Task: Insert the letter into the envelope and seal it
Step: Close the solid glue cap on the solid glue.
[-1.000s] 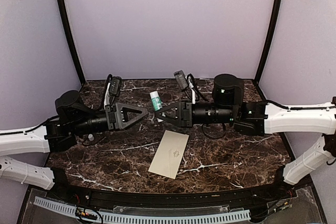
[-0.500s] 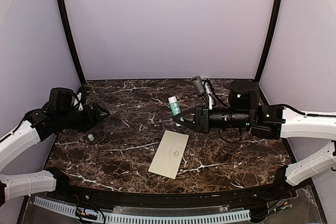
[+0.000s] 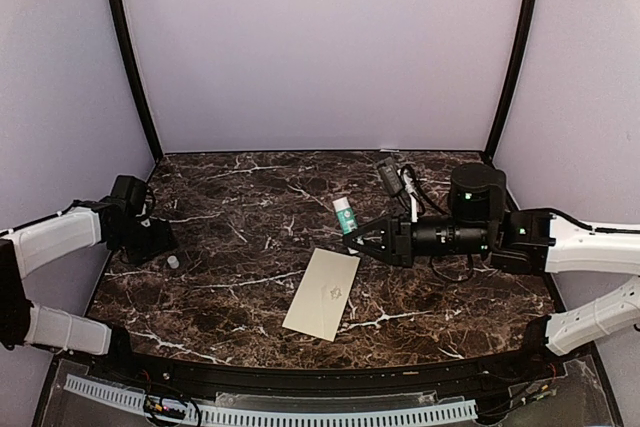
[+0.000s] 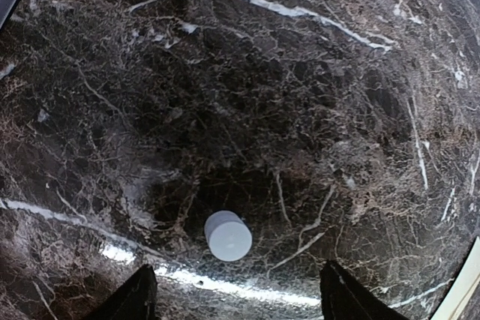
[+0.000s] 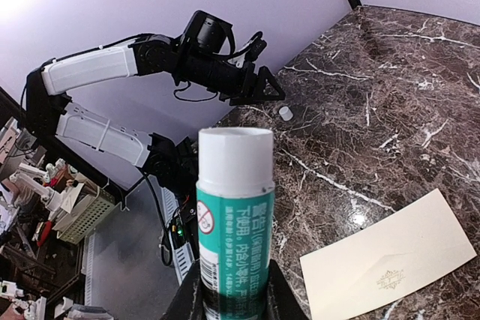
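Observation:
The envelope (image 3: 322, 294) lies flat at the table's middle, a narrow cream rectangle with a small central mark, and shows low right in the right wrist view (image 5: 390, 260). The letter is not in view. My right gripper (image 3: 358, 237) is shut on a green-and-white glue stick (image 3: 345, 215), held high above the table; the tube (image 5: 234, 215) stands up between the jaws of the right gripper (image 5: 234, 297). At the far left my left gripper (image 3: 160, 242) is open. It hangs above a small white cap (image 4: 227, 235), which lies ahead of the left gripper (image 4: 236, 297).
The white cap (image 3: 172, 262) lies on the dark marble table (image 3: 230, 297) near its left edge. Purple walls and black corner posts (image 3: 130, 67) close in the back and sides. A cable tray (image 3: 280, 412) runs along the near edge.
The left arm has pulled back from the table's middle to the far left, over the cap. The right arm has carried the glue stick to the right and slightly nearer.

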### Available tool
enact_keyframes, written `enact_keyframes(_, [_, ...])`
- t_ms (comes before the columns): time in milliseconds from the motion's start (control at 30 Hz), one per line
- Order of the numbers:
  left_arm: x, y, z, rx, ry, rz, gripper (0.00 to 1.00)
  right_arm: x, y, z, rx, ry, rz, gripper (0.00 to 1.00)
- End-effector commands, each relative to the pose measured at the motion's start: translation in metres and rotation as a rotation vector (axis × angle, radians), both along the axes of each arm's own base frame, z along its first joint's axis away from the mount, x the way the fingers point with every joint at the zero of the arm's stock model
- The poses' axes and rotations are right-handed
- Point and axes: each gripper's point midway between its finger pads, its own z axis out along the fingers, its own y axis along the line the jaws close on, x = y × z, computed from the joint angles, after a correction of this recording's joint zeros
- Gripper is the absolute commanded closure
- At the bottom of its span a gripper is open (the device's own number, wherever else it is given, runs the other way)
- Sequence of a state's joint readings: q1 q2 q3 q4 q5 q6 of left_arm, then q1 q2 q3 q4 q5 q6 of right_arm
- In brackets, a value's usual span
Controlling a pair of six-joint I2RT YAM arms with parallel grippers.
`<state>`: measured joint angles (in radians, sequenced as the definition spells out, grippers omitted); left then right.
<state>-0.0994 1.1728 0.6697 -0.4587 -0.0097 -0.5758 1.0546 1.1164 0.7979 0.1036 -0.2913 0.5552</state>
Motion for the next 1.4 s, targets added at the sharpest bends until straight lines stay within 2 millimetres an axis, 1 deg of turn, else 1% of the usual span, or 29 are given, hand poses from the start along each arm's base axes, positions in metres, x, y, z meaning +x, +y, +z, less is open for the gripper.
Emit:
enact_keyframes(0, [0.002,0.015,-0.009,0.09,0.04,-0.007,0.28,-0.002,0.0,0.012,0.035,-0.048,0.016,0.94])
enact_keyframes(67, [0.004,0.017,-0.015,0.096,0.057,-0.01,0.3,-0.001,0.002,0.012,0.027,-0.053,0.019,0.94])
enact_keyframes(133, [0.006,0.015,-0.02,0.088,0.067,-0.016,0.34,-0.001,0.004,0.011,0.025,-0.053,0.027,0.94])
enact_keyframes(300, [0.013,0.012,-0.025,0.067,0.066,-0.021,0.44,-0.003,0.01,0.007,0.022,-0.042,0.051,0.95])
enact_keyframes(433, [0.013,0.008,-0.033,0.051,0.086,-0.033,0.52,-0.003,0.011,0.003,0.023,-0.032,0.055,0.95])
enact_keyframes(633, [0.011,0.008,-0.037,0.051,0.095,-0.036,0.55,-0.004,0.011,-0.001,0.021,-0.028,0.058,0.95])
enact_keyframes(800, [0.01,0.008,-0.041,0.051,0.105,-0.036,0.6,-0.004,0.014,-0.002,0.018,-0.027,0.067,0.95])
enact_keyframes(1133, [0.009,0.008,-0.045,0.059,0.126,-0.042,0.62,-0.005,0.014,-0.004,0.019,-0.023,0.073,0.95])
enact_keyframes(1200, [0.01,0.008,-0.045,0.06,0.124,-0.047,0.66,-0.005,0.013,-0.005,0.019,-0.022,0.07,0.95])
enact_keyframes(1233, [0.01,0.008,-0.044,0.059,0.123,-0.048,0.7,-0.005,0.012,-0.006,0.017,-0.021,0.068,0.95])
enact_keyframes(1367, [0.01,0.008,-0.045,0.059,0.124,-0.052,0.72,-0.005,0.012,-0.007,0.016,-0.019,0.07,0.95])
